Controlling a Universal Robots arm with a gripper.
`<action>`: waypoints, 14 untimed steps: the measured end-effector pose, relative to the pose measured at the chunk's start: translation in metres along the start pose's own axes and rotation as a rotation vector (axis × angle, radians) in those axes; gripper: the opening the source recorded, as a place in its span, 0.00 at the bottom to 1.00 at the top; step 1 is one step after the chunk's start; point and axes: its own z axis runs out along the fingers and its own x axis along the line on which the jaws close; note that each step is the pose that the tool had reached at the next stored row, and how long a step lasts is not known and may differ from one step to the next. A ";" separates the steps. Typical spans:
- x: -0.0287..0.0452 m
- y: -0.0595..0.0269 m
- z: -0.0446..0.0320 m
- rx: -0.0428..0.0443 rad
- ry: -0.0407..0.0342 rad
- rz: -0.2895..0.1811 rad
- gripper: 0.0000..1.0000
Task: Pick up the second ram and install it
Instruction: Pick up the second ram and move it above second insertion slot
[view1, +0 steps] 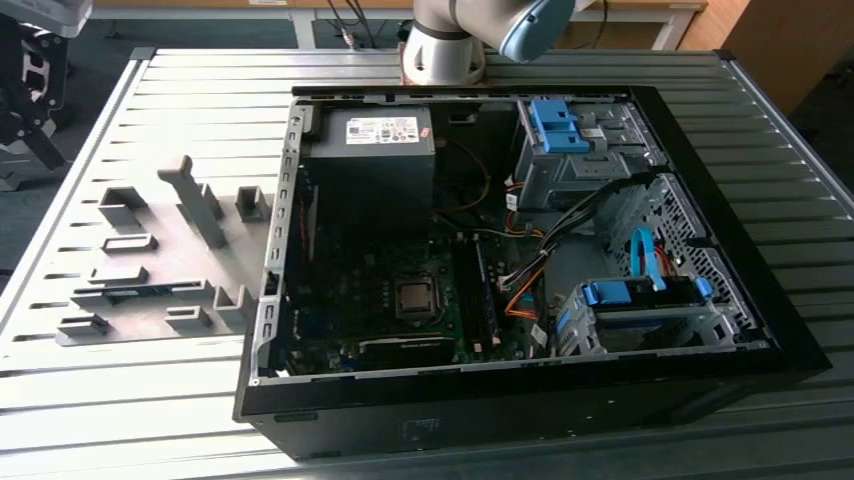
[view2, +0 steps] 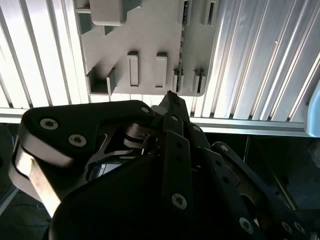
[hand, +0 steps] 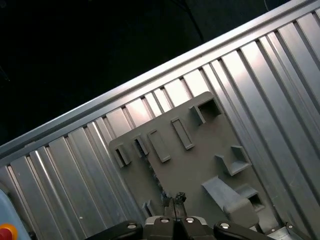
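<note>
Tool (hand: 173, 199) is well clear of the fixture (view1: 167, 262), tips together, holding nothing; ram (view1: 140, 291) sits in it on the worktop (view1: 160, 400).

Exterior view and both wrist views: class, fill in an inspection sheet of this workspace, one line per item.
Surface: ribbed metal table, bearing a grey fixture plate.
Job's things: second ram lies in a fixture slot, untouched; open computer case stands beside the plate.
Clutter: light-blue object with a red and orange knob, partly in view.
Grippers: gripper shut, empty, above the fixture plate and apart from it.
Cables: orange and black leads inside the case.
Surroundings: dark equipment at the exterior view's left.
</note>
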 end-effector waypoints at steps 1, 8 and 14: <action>0.0000 0.0000 -0.0001 -0.0001 0.0001 0.000 0.11; 0.0000 0.0000 0.0001 0.0005 0.0014 -0.037 0.11; 0.0000 0.0000 0.0002 0.0015 0.0058 -0.143 0.11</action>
